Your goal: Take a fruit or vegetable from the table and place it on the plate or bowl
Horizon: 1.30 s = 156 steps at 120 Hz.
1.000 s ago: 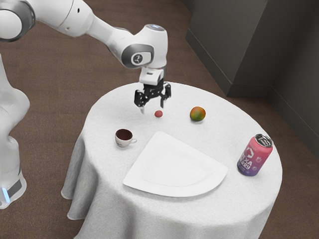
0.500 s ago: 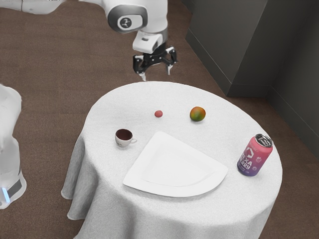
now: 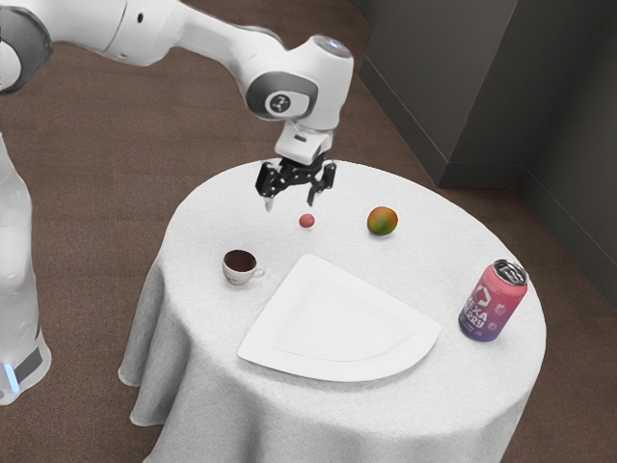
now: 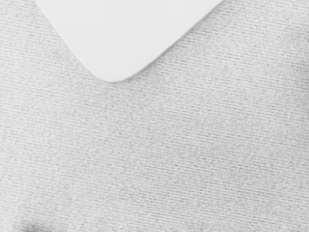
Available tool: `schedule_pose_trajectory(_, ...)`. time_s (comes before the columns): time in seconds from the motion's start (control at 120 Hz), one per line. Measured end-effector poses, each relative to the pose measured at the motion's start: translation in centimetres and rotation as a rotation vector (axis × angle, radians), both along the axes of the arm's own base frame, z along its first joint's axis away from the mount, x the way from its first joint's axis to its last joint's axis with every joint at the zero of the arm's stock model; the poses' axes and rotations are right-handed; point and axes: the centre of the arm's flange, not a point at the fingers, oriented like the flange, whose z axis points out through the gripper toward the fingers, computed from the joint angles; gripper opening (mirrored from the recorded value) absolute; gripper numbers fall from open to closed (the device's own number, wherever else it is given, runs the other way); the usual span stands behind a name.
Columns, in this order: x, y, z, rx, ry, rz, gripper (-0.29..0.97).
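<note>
A small red fruit (image 3: 307, 221) lies on the white tablecloth behind the plate. A green and orange mango (image 3: 382, 221) sits to the exterior view's right of it. The white fan-shaped plate (image 3: 337, 323) lies flat at the table's middle, and its rounded corner (image 4: 116, 43) appears in the wrist view. My black gripper (image 3: 290, 201) hangs open just above the cloth, slightly behind and to the exterior view's left of the small red fruit, holding nothing.
A white cup of dark drink (image 3: 240, 266) stands to the exterior view's left of the plate. A pink soda can (image 3: 493, 301) stands upright near the table's right edge. The round table (image 3: 212, 207) is draped in white cloth; a dark wall lies behind.
My hand rose high above the table's far edge half a second ago, then came back down. It now hangs near the small red fruit again, open and empty.
</note>
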Motion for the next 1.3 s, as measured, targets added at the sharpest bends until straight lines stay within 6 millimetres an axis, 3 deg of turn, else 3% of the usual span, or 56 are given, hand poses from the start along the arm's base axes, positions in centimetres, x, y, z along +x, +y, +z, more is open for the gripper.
schedule_pose_trajectory(0.092, 0.4, 0.2, -0.7, -0.002, 0.0, 0.004, 0.68)
schedule_pose_trajectory(0.217, 0.3, 3.6, -0.9, -0.006, -0.011, 0.064, 0.68)
schedule_pose_trajectory(0.517, -0.4, 7.9, -1.2, -0.014, -0.019, 0.134, 0.68)
schedule_pose_trajectory(0.767, -0.2, 8.2, -1.9, -0.021, -0.012, 0.129, 0.68)
schedule_pose_trajectory(1.142, 0.5, 7.1, -2.5, -0.183, -0.036, 0.133, 0.68)
schedule_pose_trajectory(1.225, 0.5, 7.5, -2.7, -0.208, -0.038, 0.139, 0.67)
schedule_pose_trajectory(1.3, 0.0, 9.4, -2.7, -0.233, -0.046, 0.17, 0.67)
